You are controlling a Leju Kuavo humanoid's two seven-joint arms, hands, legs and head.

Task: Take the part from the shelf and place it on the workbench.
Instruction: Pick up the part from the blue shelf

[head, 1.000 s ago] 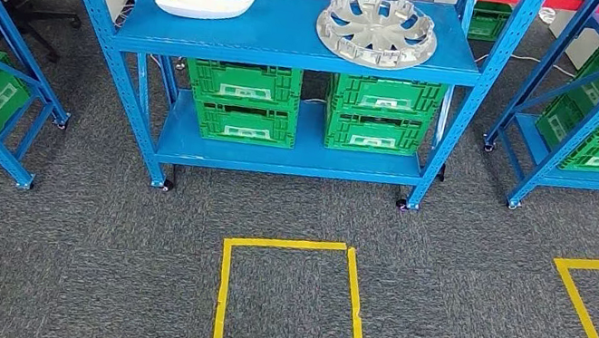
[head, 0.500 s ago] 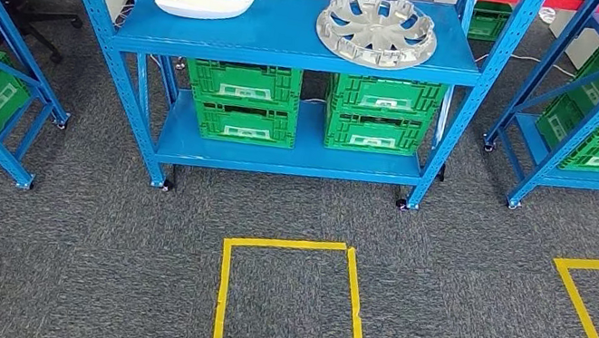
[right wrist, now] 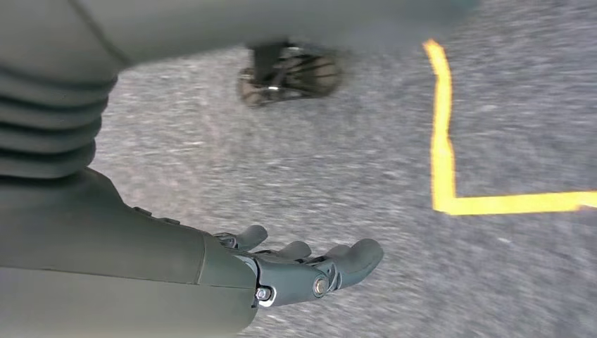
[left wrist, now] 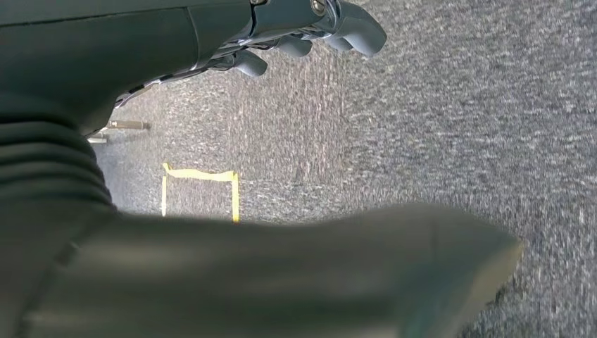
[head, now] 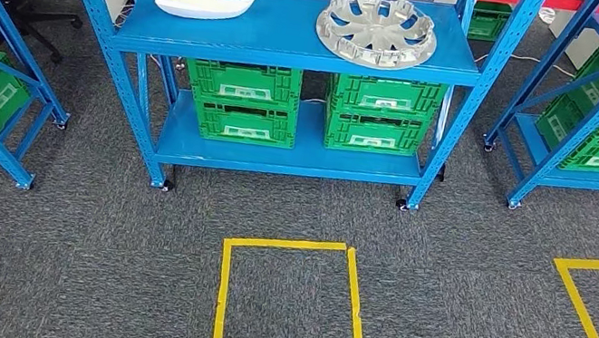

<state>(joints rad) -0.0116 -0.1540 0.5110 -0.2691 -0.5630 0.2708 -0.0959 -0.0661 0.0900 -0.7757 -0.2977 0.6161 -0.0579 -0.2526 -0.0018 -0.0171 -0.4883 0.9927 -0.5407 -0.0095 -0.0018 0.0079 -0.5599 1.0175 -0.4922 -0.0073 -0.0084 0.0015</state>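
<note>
Silver hubcap (head: pixel 377 28) sits far off on shelf (head: pixel 298 45); both hands (left wrist: pixel 310 35) (right wrist: pixel 310 271) loosely spread, empty — risk: overreaching, tipping it.

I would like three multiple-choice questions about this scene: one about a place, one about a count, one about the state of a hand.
1. Where does the silver wheel cover lie?
A. On the carpet
B. On the top shelf of the middle blue rack
C. In a green crate

2. How many green crates stand under that top shelf?
A. Two
B. Four
C. Six

3. What is the right robot hand doing?
A. Gripping the white part
B. Pressing on a crate
C. Holding nothing, fingers apart

Answers:
1 B: the wheel cover rests on the top shelf.
2 B: the green crates form two stacks of two.
3 C: the right robot hand hangs over carpet, empty.
</note>
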